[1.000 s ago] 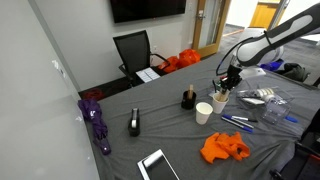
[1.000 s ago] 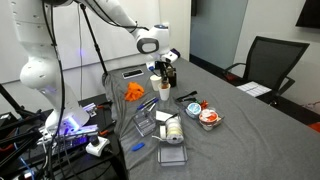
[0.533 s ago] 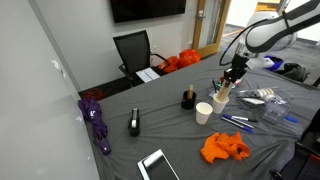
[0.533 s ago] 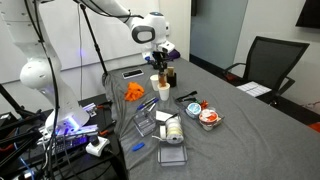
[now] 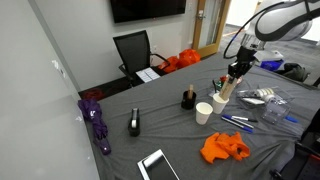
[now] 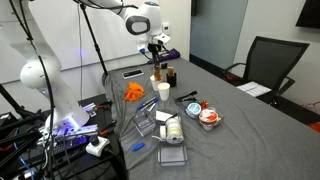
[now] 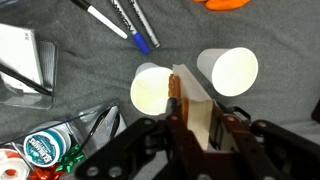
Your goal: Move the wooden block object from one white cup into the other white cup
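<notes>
My gripper [image 7: 190,122] is shut on the wooden block [image 7: 192,100], a pale tan wedge-shaped piece that hangs down from the jaws. In the wrist view it is above the gap between two white cups, one [image 7: 152,90] beside the other [image 7: 229,71]; both look empty. In both exterior views the gripper [image 5: 236,72] [image 6: 157,52] holds the block [image 5: 228,88] [image 6: 155,69] lifted over the cups [image 5: 219,101] [image 5: 204,112]. The cups also show in an exterior view [image 6: 163,92].
A dark cylindrical holder [image 5: 187,98] [image 6: 170,74] stands near the cups. Pens [image 7: 128,22], a tape roll [image 7: 44,148] and plastic packaging [image 6: 170,130] lie close by. An orange cloth [image 5: 224,147], a tablet [image 5: 157,165] and a purple item [image 5: 95,118] are on the grey table.
The gripper has risen from the cup, lifting the wooden block up with it.
</notes>
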Robot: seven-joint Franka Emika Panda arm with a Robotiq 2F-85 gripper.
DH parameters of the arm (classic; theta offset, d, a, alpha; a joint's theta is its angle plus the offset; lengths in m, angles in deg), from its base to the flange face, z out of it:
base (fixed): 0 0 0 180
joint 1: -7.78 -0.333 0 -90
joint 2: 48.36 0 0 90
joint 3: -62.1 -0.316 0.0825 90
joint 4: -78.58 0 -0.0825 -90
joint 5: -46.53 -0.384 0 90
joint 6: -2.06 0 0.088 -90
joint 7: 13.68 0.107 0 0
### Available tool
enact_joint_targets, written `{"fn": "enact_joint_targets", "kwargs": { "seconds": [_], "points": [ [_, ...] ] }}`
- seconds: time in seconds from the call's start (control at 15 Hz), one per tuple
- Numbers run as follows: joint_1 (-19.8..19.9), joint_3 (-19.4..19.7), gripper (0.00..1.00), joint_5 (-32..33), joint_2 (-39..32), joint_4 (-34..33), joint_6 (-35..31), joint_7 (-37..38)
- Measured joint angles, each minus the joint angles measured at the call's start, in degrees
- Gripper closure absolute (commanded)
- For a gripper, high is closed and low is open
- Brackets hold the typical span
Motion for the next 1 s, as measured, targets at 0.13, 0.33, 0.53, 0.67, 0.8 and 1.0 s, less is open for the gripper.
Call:
{"fn": "enact_joint_targets", "kwargs": {
  "seconds": [0.13,0.33,0.53,0.67,0.8,1.0],
  "points": [
    [-0.2,-0.6,0.93,-2.1,0.5,0.3,0.1,0.0],
    [-0.8,-1.7,0.93,-5.1,0.5,0.5,0.1,0.0],
    [-1.7,-2.9,0.93,-8.6,0.4,0.6,0.1,0.1],
    [-2.3,-3.6,0.93,-9.4,-0.1,0.6,-0.1,1.3],
    [-2.9,-4.2,0.93,-9.3,-0.7,0.6,-0.8,3.5],
    [-4.0,-5.1,0.93,-8.6,-2.0,0.3,-3.2,7.7]
  ]
}}
